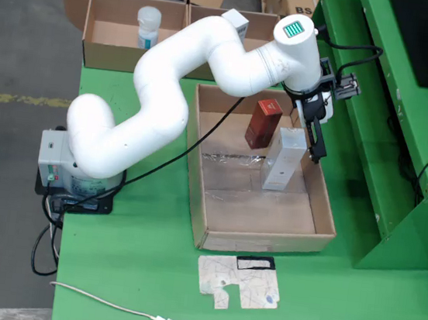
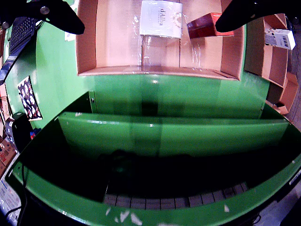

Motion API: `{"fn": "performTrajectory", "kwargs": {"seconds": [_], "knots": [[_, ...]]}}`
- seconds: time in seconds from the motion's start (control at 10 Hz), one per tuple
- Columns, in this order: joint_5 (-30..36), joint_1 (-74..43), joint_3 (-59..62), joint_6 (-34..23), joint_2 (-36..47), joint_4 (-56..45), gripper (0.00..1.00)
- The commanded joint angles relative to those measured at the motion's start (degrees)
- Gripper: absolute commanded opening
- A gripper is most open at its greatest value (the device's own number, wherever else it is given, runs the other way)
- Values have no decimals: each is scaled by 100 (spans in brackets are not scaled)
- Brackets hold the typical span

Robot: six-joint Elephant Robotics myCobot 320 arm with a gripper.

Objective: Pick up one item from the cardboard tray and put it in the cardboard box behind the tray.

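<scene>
two cartons stand in the shallow cardboard tray [image 1: 269,221]: a tall white carton [image 1: 285,159] and a dark red carton [image 1: 264,123]. the black gripper [image 1: 316,135], jaws apart and empty, hangs beside the white one. next: straddle, clamp, lift toward the rear cardboard box [image 1: 103,41].

Legible markings

The white box [image 2: 161,19] standing in the cardboard tray [image 2: 155,70] bears "d'Alba", printed sideways in the wrist view. A brown carton [image 1: 296,0] at the overhead view's top edge shows "BS".
</scene>
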Motion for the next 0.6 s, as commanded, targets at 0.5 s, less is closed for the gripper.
{"fn": "performTrajectory", "kwargs": {"seconds": [0.5], "knots": [[114,10,149,67,33,-257,100]]}}
